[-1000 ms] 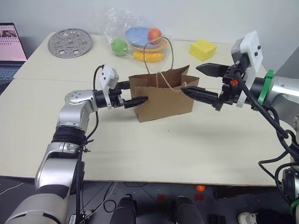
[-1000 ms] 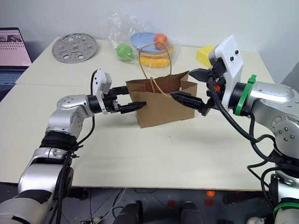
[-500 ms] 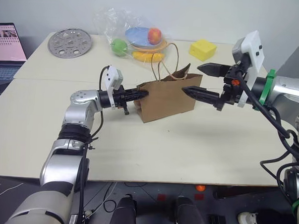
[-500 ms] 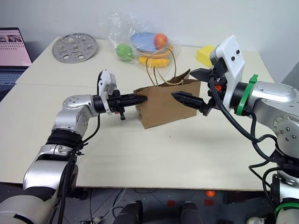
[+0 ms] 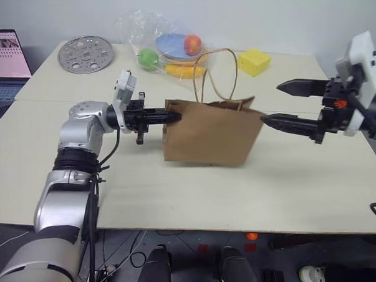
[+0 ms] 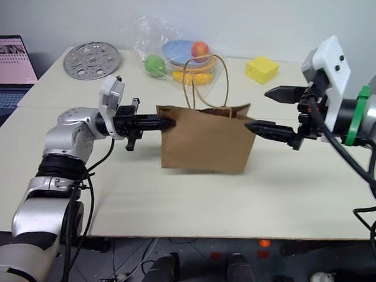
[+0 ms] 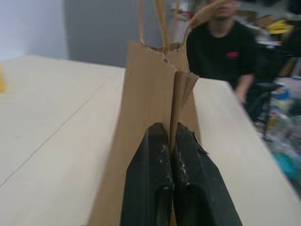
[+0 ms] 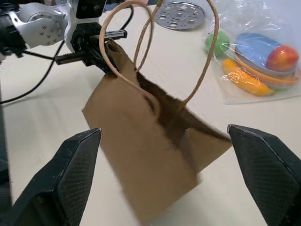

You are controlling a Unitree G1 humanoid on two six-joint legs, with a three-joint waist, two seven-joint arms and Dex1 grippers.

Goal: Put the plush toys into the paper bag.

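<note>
Your left tool (image 5: 174,118) is pressed together on the side edge of the paper bag (image 5: 210,141), pinching its top corner; the bag stands on the desk (image 5: 173,190) between your two arms, its mouth nearly flat; your right tool (image 5: 283,104) is spread wide just beside the opposite edge, touching nothing. Keep the left pinch firm and level; bring one right finger inside the rim and draw it outward so the mouth opens; avoid snagging the loop handles (image 5: 216,70); no plush toy can be made out in these views.
</note>
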